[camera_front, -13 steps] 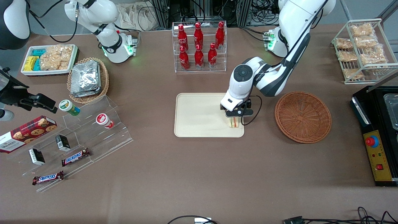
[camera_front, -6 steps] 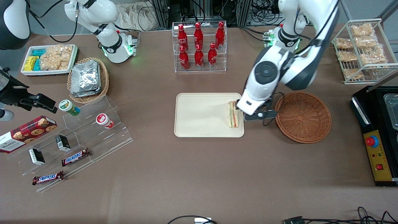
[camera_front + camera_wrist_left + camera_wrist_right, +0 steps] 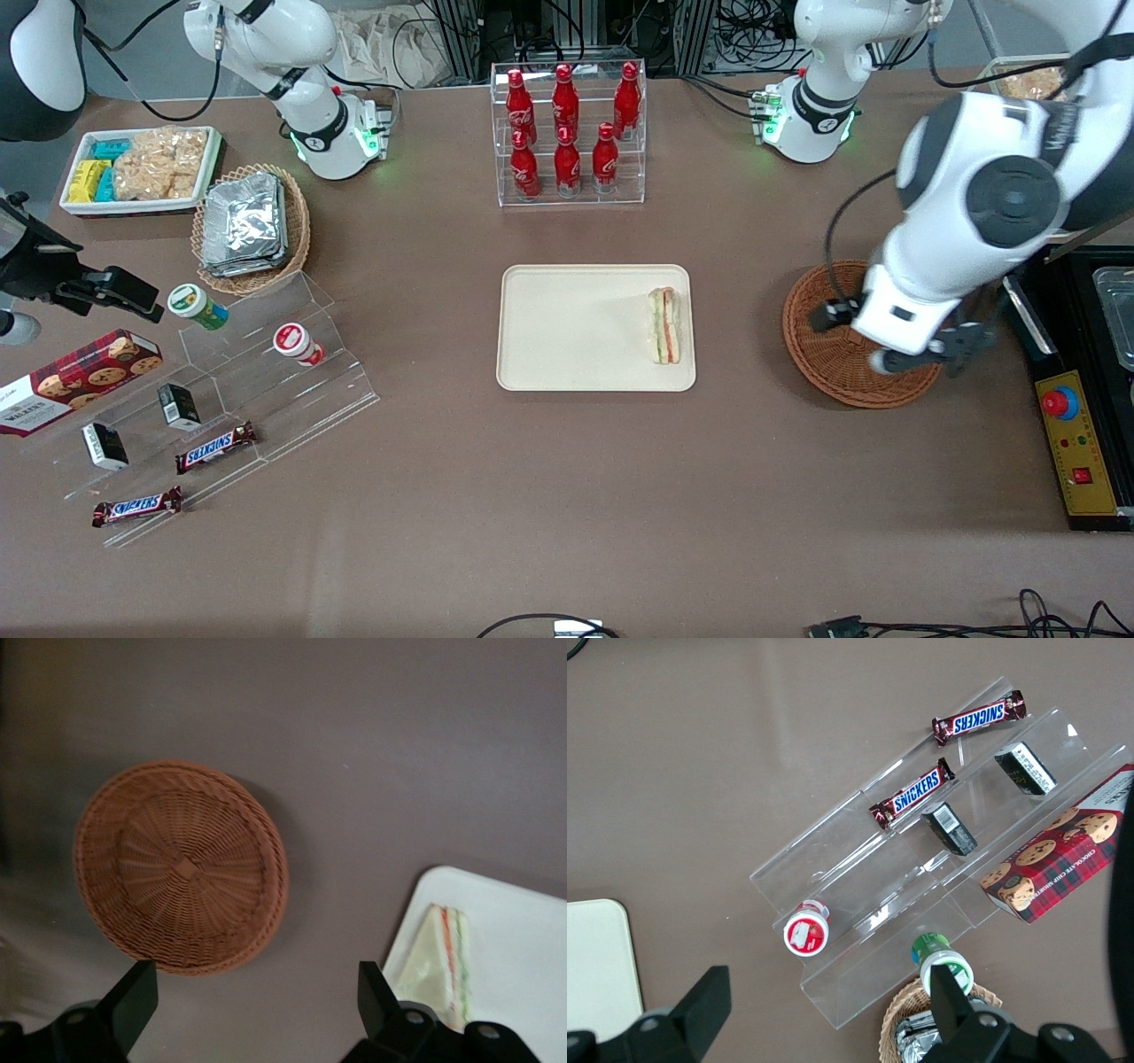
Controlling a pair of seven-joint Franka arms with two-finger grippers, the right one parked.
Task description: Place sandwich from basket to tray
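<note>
I saw the sandwich (image 3: 665,325) lying on the tray (image 3: 567,354), at its three o'clock edge. My gripper (image 3: 921,350) hung above the basket (image 3: 828,359), fingers (image 3: 133,997) apart, apparently holding nothing.

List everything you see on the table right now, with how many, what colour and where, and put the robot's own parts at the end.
sandwich: 1, white with green and red layers, on the tray at its edge toward the working arm
tray: 1, cream, mid-table
basket: 1, reddish-brown wicker, empty, beside the tray toward the working arm
cola bottles: 6, red, in a clear rack farther from the front camera than the tray
foil packets: silver stack, in a tan basket toward the parked arm's end
Snickers bars: 2, brown, on the clear stepped stand
cookie box: 1, red, beside that stand
gripper: 1, black fingers, open, empty, above the basket
</note>
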